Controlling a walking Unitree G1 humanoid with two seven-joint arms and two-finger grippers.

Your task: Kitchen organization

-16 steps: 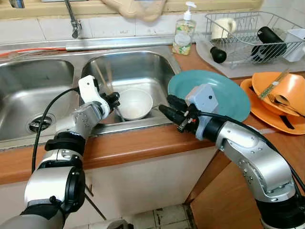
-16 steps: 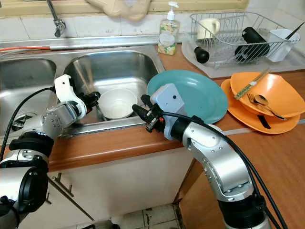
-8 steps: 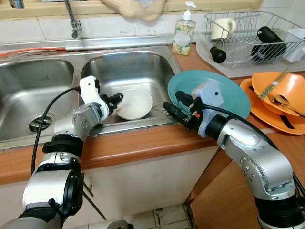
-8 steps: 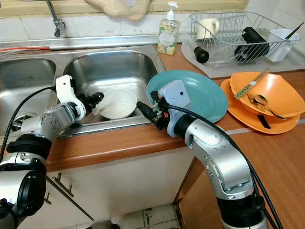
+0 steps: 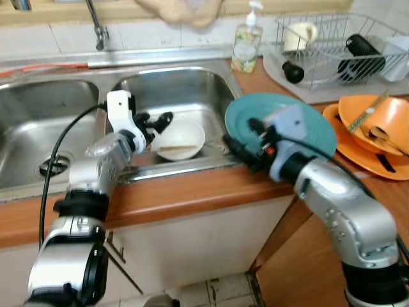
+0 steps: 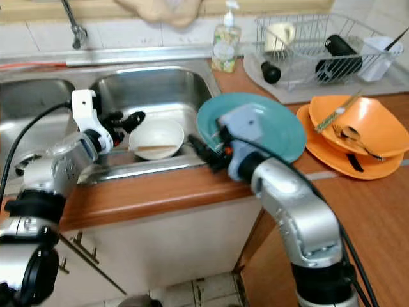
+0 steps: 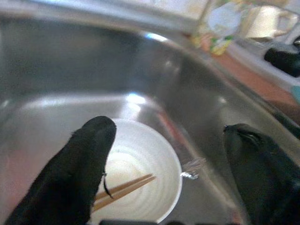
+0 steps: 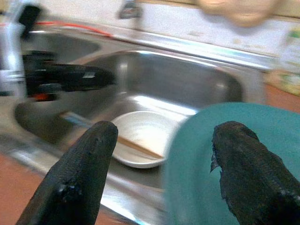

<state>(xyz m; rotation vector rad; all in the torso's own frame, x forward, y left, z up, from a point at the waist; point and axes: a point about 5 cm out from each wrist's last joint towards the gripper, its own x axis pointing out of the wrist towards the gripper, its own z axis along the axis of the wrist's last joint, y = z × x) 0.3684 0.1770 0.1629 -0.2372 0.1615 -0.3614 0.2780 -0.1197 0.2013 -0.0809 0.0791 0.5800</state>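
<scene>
A white bowl (image 5: pixel 182 133) sits on the floor of the right sink basin (image 5: pixel 192 89), with a pair of wooden chopsticks (image 5: pixel 176 149) lying in it. My left gripper (image 5: pixel 153 121) hovers open just above the bowl's left side, nothing between its fingers; the left wrist view looks down on the bowl (image 7: pixel 140 159) and chopsticks (image 7: pixel 124 187). A teal plate (image 5: pixel 307 115) lies on the counter, overhanging the basin's right rim. My right gripper (image 5: pixel 239 137) is open at the plate's near-left edge, with the teal plate (image 8: pixel 211 154) under one finger.
A soap bottle (image 5: pixel 246 45) stands behind the basin. A wire dish rack (image 5: pixel 339 45) holds a cup and dark items at the back right. Orange plates (image 5: pixel 377 128) with cutlery lie on the right. The faucet (image 5: pixel 97 29) and left basin (image 5: pixel 38 128) are to the left.
My left gripper has let the chopsticks drop into the bowl and lifted away, open. My right gripper has shifted slightly right, toward the teal plate's edge.
</scene>
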